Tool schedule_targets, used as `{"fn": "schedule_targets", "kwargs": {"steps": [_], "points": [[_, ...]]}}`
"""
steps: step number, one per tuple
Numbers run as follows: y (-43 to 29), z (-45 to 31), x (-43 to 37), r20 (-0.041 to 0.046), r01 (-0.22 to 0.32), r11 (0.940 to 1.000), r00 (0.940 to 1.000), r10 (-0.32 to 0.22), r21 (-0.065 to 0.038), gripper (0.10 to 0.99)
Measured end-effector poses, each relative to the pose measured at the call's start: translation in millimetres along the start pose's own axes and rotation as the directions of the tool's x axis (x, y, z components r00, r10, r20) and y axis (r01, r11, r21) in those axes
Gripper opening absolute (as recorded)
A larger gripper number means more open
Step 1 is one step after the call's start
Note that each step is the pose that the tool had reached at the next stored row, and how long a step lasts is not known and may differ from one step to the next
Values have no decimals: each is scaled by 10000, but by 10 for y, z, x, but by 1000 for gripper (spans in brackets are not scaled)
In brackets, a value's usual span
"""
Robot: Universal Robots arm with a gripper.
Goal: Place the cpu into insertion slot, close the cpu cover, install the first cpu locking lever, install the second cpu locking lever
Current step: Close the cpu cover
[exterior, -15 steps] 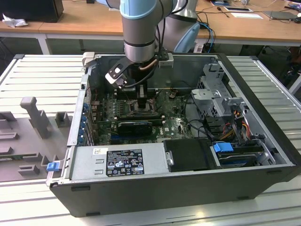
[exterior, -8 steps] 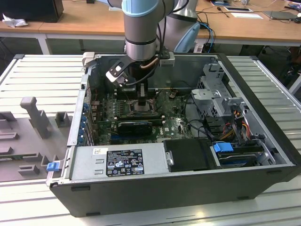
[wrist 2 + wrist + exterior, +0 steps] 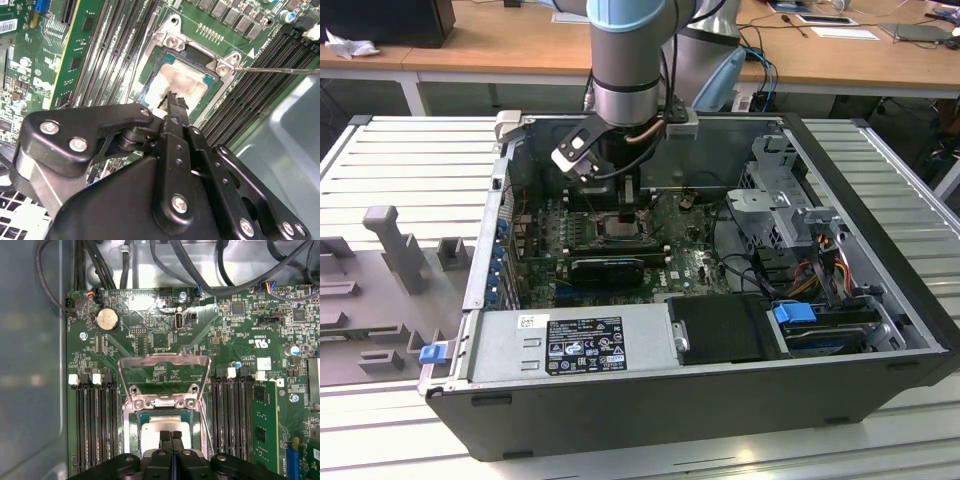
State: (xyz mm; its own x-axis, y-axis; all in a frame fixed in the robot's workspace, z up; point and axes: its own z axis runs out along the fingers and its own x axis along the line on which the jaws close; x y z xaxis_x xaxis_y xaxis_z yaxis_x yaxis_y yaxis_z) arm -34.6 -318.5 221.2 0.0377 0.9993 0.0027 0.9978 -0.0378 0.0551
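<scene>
The cpu (image 3: 155, 429) lies flat in the insertion slot (image 3: 133, 426), its pale metal top facing up; in the second wrist view the cpu (image 3: 182, 82) sits inside the slot's metal rim (image 3: 172, 40). The cpu cover (image 3: 164, 358) stands swung open beyond the slot, a silvery frame with a square window. My gripper (image 3: 171, 435) is shut with nothing between its fingers, and its tips are right over the cpu's near edge. The gripper (image 3: 172, 99) shows the same in the second wrist view. A thin locking lever (image 3: 280, 70) sticks out sideways, unlatched. In the exterior view the gripper (image 3: 627, 205) reaches down over the slot (image 3: 620, 228).
Long black memory slots (image 3: 95, 425) flank the socket on both sides. Cables (image 3: 200, 270) run along the case wall beyond the board. A drive cage (image 3: 785, 200) and power supply (image 3: 570, 345) bound the case (image 3: 880, 250) interior. A green card (image 3: 264, 425) stands beside the slots.
</scene>
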Motion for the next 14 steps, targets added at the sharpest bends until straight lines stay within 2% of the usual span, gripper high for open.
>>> {"fn": "schedule_targets", "kwargs": {"steps": [14], "points": [[4, -67, 0, 0, -1, 10000, 10000, 1, 0, 106]]}}
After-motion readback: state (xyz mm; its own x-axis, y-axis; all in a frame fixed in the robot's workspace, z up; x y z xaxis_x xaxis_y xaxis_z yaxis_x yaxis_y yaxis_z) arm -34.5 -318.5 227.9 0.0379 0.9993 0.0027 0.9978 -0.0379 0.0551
